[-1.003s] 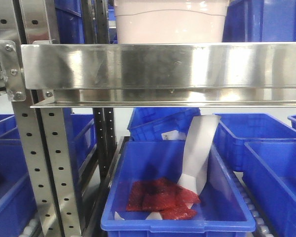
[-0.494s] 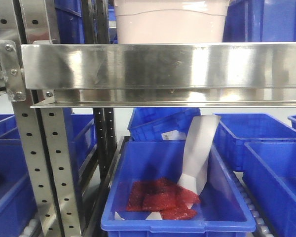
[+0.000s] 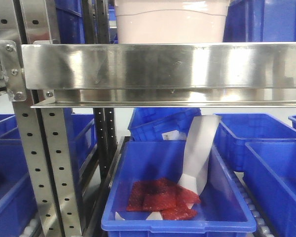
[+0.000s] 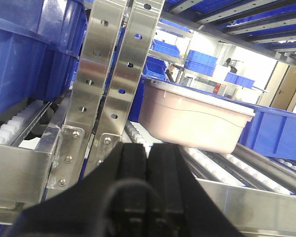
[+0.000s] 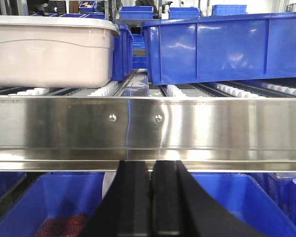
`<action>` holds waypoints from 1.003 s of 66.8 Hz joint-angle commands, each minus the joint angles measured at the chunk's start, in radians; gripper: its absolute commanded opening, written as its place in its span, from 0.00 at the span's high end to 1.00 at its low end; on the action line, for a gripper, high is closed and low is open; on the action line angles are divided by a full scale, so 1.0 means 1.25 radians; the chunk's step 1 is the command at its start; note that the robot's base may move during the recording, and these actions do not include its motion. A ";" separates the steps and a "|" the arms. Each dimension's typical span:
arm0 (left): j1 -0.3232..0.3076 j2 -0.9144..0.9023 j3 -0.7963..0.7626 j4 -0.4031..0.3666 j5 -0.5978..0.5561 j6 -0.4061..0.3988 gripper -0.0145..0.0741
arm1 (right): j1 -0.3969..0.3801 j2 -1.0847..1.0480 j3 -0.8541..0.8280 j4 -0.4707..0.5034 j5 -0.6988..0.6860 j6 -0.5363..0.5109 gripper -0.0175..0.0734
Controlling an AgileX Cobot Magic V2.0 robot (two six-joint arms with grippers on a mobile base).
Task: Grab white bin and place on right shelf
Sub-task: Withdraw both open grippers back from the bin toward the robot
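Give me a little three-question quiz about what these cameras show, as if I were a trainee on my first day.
1. True or false: the white bin rests on the rollers of the right shelf.
2. In the front view, what lies in the blue crate below the shelf? A) red packets and a white paper strip B) bottles C) nothing
3. Is either hand, the left hand or the right hand, gripping anything?

Key
1. True.
2. A: red packets, white paper strip.
3. No. Both are shut with nothing between the fingers, below the shelf rail.
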 commanded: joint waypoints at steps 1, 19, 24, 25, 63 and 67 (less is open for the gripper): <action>-0.006 0.008 -0.022 -0.007 -0.034 -0.003 0.97 | 0.003 -0.013 0.000 -0.013 -0.075 0.001 0.73; -0.006 0.008 -0.022 -0.007 -0.034 -0.003 0.97 | 0.003 -0.013 0.000 -0.013 -0.075 0.001 0.73; -0.006 0.008 -0.022 -0.007 -0.034 -0.003 0.97 | 0.003 -0.013 0.000 -0.013 -0.075 0.001 0.73; -0.006 0.008 -0.022 -0.007 -0.034 -0.003 0.97 | 0.003 -0.013 0.000 -0.013 -0.075 0.001 0.73; -0.006 0.008 -0.021 -0.009 -0.039 -0.003 0.97 | 0.003 -0.013 0.000 -0.013 -0.075 0.001 0.73; -0.006 0.008 -0.021 -0.009 -0.039 -0.003 0.97 | 0.003 -0.013 0.000 -0.013 -0.075 0.001 0.73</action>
